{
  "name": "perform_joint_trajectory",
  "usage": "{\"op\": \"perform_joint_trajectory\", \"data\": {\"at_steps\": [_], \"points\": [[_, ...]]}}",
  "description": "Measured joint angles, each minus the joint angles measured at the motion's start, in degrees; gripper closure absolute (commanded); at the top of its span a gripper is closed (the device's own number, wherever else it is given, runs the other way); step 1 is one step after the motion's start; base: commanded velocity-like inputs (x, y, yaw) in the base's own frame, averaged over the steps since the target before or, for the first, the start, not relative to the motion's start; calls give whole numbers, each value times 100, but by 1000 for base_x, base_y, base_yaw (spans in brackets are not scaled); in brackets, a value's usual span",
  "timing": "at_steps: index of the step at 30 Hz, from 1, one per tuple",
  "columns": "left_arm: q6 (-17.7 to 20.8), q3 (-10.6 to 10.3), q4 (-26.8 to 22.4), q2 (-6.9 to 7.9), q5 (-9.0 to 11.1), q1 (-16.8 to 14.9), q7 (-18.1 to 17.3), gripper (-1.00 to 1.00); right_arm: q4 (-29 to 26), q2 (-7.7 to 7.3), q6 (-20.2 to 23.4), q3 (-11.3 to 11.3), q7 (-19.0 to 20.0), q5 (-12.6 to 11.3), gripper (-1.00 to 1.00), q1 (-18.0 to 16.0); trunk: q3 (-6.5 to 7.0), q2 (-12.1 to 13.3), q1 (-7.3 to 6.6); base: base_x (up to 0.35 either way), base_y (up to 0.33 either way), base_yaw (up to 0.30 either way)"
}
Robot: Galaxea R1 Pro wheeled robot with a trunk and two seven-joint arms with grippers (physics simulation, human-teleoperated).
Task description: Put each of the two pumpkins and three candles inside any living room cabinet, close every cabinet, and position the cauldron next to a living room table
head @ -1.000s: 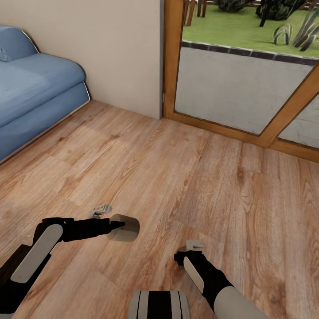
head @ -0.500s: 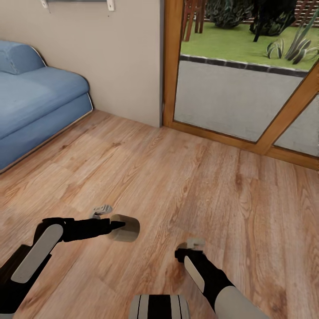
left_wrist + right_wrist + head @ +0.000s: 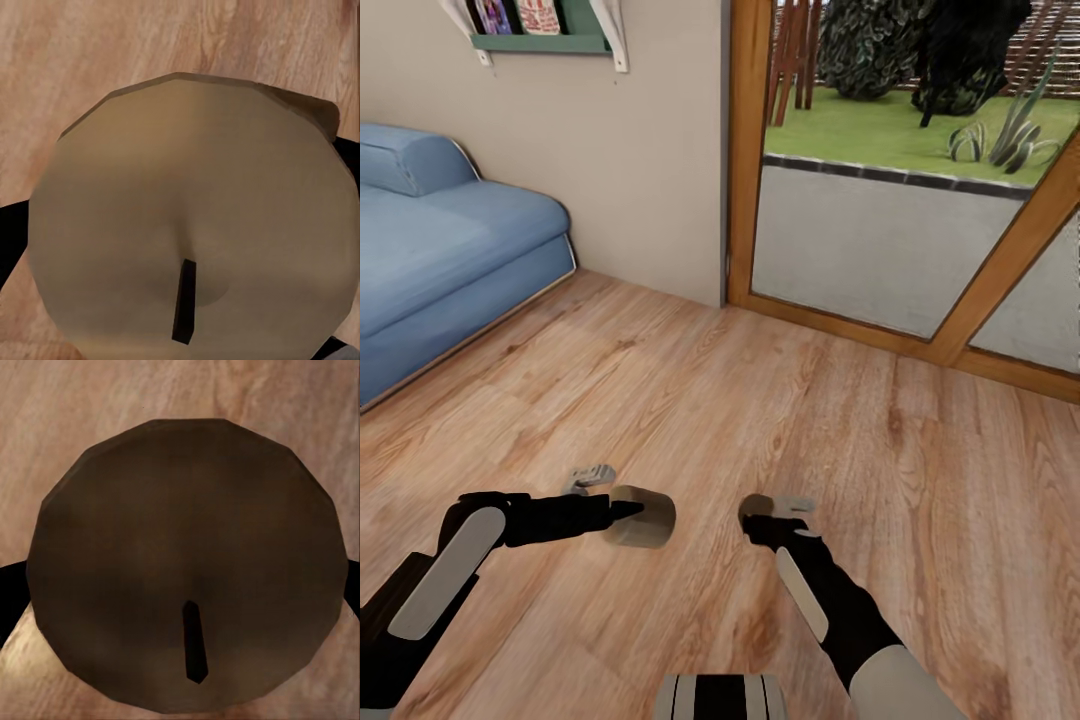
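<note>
At the upper left of the head view, a blue sofa (image 3: 440, 250) sits under a green wall shelf (image 3: 540, 30). Lower left, the left gripper (image 3: 622, 512) is closed around 1 beige candle (image 3: 640, 515), carried above the wood floor (image 3: 710, 400). Right of centre, the right gripper (image 3: 765, 515) grips a second candle (image 3: 757, 505), darker in its wrist view (image 3: 187, 585). At the upper right, a wood-framed glass door (image 3: 880, 230) shows a garden.
</note>
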Motion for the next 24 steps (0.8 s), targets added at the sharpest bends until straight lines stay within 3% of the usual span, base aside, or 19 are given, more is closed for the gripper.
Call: {"op": "perform_joint_trajectory", "data": {"at_steps": [4, 10, 14, 20, 24], "points": [[0, -4, 0, -1, 0, 1, 2, 100, -680, -59, 60, -4, 5, -6, 100, 360, 89, 5, -10, 0, 0, 0], [-1, 45, 188, -193, -76, -73, -185, 100, -862, -259, 303, -210, 111, 28, 100, 555, 88, 6, -10, 0, 0, 0], [-1, 45, 229, -202, -76, -73, -309, 100, -988, -391, 465, -347, 112, 38, 100, 611, 88, 6, -10, 0, 0, 0], [-1, 45, 230, -202, -82, -74, -497, 100, -1186, -402, 475, -528, 115, 17, 100, 611, 89, 6, -10, 0, 0, 0], [-2, 40, 198, -184, -50, -76, -612, 100, -1316, -368, 430, -492, 91, -1, 100, 577, 111, 7, -14, 0, 0, 0]]}}
